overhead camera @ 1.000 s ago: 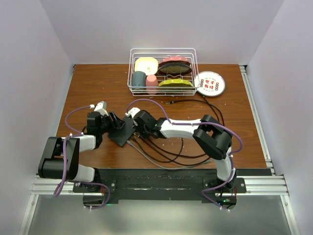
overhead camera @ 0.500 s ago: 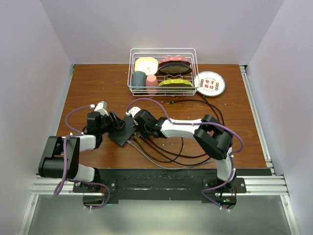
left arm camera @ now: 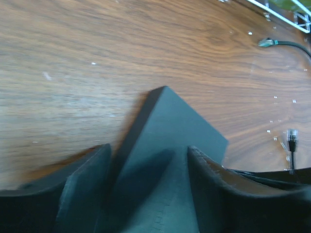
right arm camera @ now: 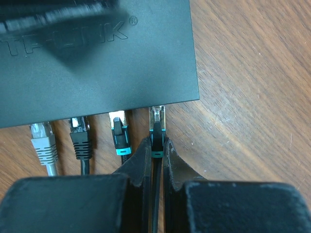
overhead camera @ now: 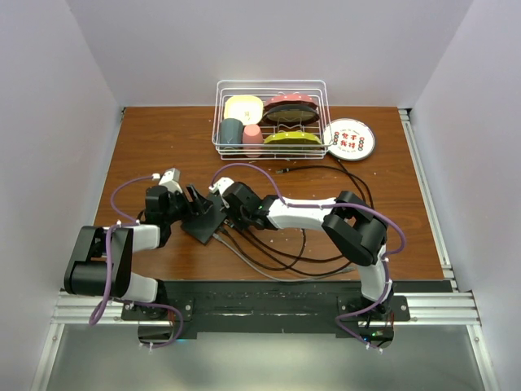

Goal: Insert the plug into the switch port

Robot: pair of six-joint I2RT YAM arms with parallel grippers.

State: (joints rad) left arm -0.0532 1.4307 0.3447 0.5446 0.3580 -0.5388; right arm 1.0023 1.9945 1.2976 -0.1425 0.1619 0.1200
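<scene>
Plug (right arm camera: 156,127), pinched in right jaws, meets switch (right arm camera: 97,63) edge; left jaws straddle its corner, open.

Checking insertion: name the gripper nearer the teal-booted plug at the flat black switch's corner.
Right. The right gripper pinches the teal-booted plug at the flat black switch; the left gripper sits across the switch, off the plug.
</scene>
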